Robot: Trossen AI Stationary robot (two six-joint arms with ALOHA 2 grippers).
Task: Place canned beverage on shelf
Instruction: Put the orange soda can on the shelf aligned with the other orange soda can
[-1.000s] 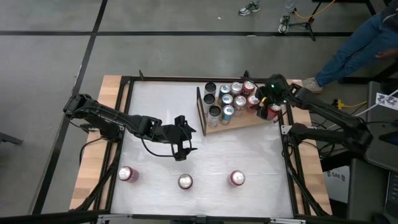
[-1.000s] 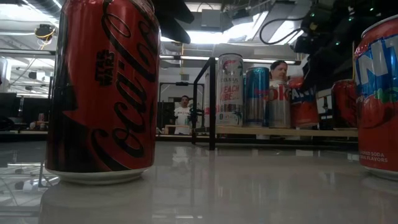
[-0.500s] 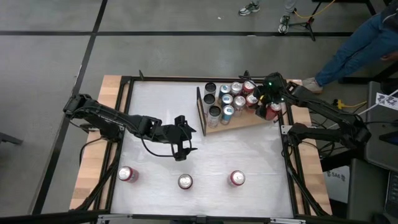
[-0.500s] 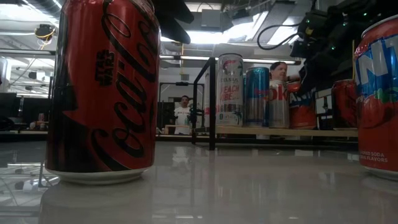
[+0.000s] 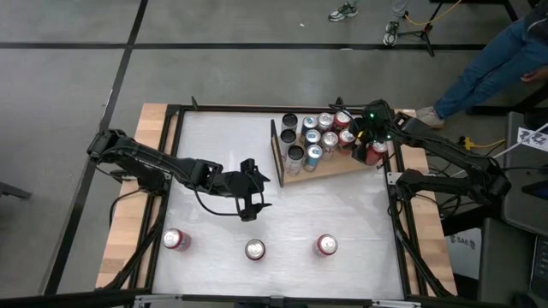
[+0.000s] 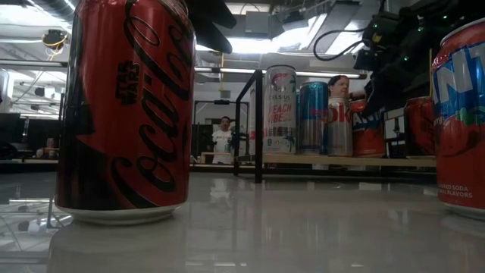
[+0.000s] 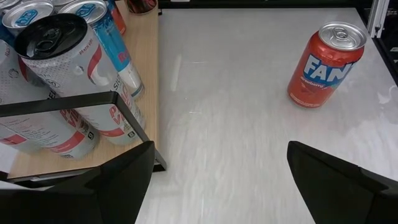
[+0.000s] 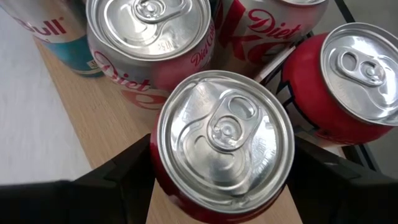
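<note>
The right gripper clasps a red can by its smooth, dentable sides (probably full, weighty) over the shelf; the left gripper hangs open, empty.

A red Coca-Cola can stands close at the near edge of the white worktop, with a Fanta can cut off beside it. Farther back, the shelf carries upright cans behind its black frame. A dark arm hangs above them, with people in the room beyond.
</note>
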